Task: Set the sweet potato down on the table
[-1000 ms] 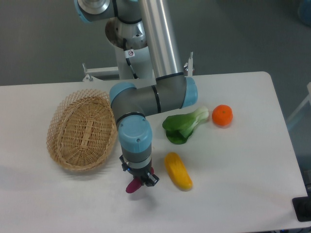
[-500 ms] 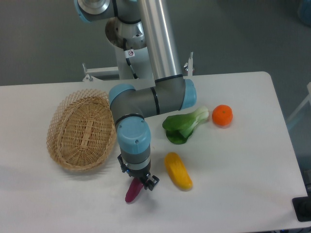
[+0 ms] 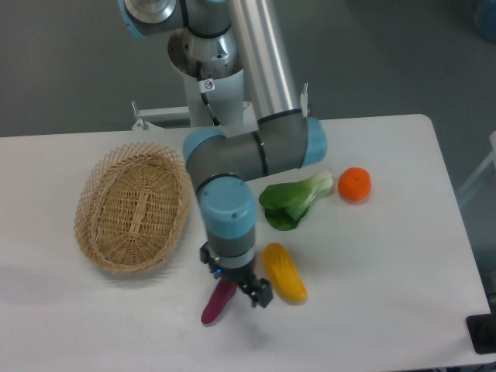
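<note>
One sweet potato [image 3: 217, 303] lying on the white counter [image 3: 387, 294], just left of the one yellow-orange vegetable [image 3: 284, 273], upper end tucked under the claw [image 3: 240, 288]. Claw right over that upper end; grip open, not clamped on it. One wicker basket [image 3: 132, 209] well left of the yellow vegetable. One bok choy [image 3: 296, 200] just behind it. One orange [image 3: 354, 184] behind and right of it, beside the bok choy.
</note>
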Tool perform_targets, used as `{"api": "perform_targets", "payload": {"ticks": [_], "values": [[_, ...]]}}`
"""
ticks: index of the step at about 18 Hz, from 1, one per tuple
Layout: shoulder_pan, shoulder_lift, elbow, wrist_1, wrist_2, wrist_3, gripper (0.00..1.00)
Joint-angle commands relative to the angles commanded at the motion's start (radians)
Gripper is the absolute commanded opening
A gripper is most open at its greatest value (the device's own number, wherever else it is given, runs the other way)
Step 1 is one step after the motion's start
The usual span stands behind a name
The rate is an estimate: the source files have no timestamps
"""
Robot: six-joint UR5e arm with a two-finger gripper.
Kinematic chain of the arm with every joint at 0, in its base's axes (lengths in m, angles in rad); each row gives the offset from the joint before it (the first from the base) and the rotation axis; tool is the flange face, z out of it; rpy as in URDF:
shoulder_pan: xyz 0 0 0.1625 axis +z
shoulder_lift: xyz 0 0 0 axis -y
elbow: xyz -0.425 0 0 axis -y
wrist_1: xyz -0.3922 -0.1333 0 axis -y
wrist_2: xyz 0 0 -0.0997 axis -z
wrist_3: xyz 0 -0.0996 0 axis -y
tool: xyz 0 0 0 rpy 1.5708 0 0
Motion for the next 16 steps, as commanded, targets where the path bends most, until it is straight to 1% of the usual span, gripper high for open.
{"api": "perform_targets", "payload": {"ticks": [2,4,9,16], "values": [[0.034,0.018,-0.009,-0.021,0.000,0.049,1.00],[0.061,0.031,-0.009,-0.051,0.000,0.097,1.00],[0.124,0.055,-0.009,-0.101,0.000,0.236,1.00],[0.201,0.072,-0.009,-0.118,0.000,0.367,1.00]]}}
